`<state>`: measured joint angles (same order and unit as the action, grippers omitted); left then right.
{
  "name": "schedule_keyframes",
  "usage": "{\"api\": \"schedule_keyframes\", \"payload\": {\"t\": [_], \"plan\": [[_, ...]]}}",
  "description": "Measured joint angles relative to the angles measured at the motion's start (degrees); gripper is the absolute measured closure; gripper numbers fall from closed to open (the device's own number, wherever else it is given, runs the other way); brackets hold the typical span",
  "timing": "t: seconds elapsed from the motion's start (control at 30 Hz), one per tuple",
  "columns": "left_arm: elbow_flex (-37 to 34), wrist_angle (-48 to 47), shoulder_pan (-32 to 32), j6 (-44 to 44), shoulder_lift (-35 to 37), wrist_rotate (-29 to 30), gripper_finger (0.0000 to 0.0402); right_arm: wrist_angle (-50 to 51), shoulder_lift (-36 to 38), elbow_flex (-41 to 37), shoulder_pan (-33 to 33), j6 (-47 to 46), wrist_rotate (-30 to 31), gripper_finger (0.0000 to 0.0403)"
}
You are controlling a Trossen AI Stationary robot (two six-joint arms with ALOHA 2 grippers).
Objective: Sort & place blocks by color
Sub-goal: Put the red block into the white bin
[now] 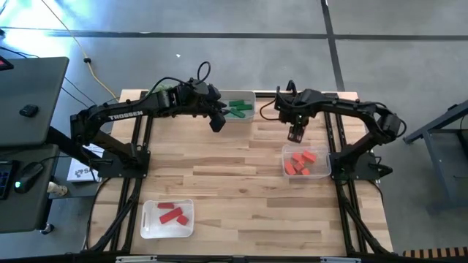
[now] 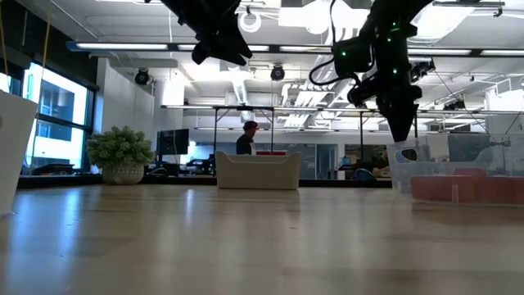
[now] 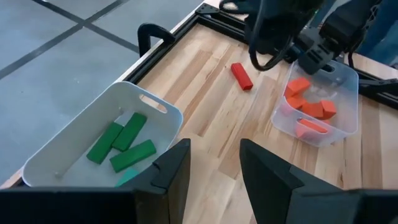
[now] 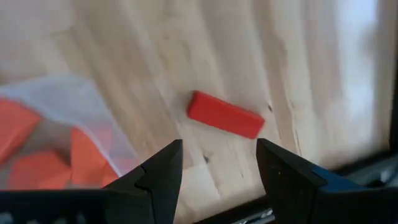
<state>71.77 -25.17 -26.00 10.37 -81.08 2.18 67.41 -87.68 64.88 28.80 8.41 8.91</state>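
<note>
Open right fingers (image 4: 217,163) hover above red block (image 4: 226,115) lying beside orange-block tray (image 4: 93,106).

A red block (image 4: 226,116) is seen just beyond the dark fingers (image 4: 158,168) of the right gripper (image 4: 219,163), on pale striped wood. Orange-coral blocks (image 3: 309,106) are held in a clear tray (image 3: 348,118). Green blocks (image 3: 122,142) are seen in a white tray (image 3: 163,112), beside the black left fingers (image 3: 171,171).

grey floor (image 1: 219,18), ceiling lights (image 2: 123,47), window (image 2: 53,123)

Two wrist cameras share one red block (image 4: 225,115).
</note>
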Motion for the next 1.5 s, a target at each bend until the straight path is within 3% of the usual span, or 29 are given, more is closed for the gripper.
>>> {"api": "schedule_keyframes", "payload": {"t": [0.13,0.27,0.5,0.67,1.03,1.5], "plan": [[0.0,0.0,0.0,0.1,0.0,0.2,0.0273,-0.6,0.0,0.0,2.0,10.6,-5.2,0.0210],[0.0,0.0,0.0,0.2,0.0,0.2,0.0273,-1.2,-1.4,0.0,2.5,14.1,-7.1,0.0209],[0.0,0.0,0.0,0.2,0.0,0.2,0.0273,-0.9,-6.8,-0.1,1.9,19.1,-4.1,0.0209],[0.0,0.0,0.0,0.2,0.0,0.2,0.0273,-0.4,-10.0,-0.1,0.4,23.9,5.0,0.0209],[0.0,0.0,0.0,0.0,0.0,0.2,0.0273,-1.1,-14.9,-0.1,0.5,36.1,4.4,0.0210],[0.0,0.0,0.0,-1.6,0.0,0.2,0.0273,-1.5,-18.4,-0.1,0.5,37.1,4.4,0.0210]]}}
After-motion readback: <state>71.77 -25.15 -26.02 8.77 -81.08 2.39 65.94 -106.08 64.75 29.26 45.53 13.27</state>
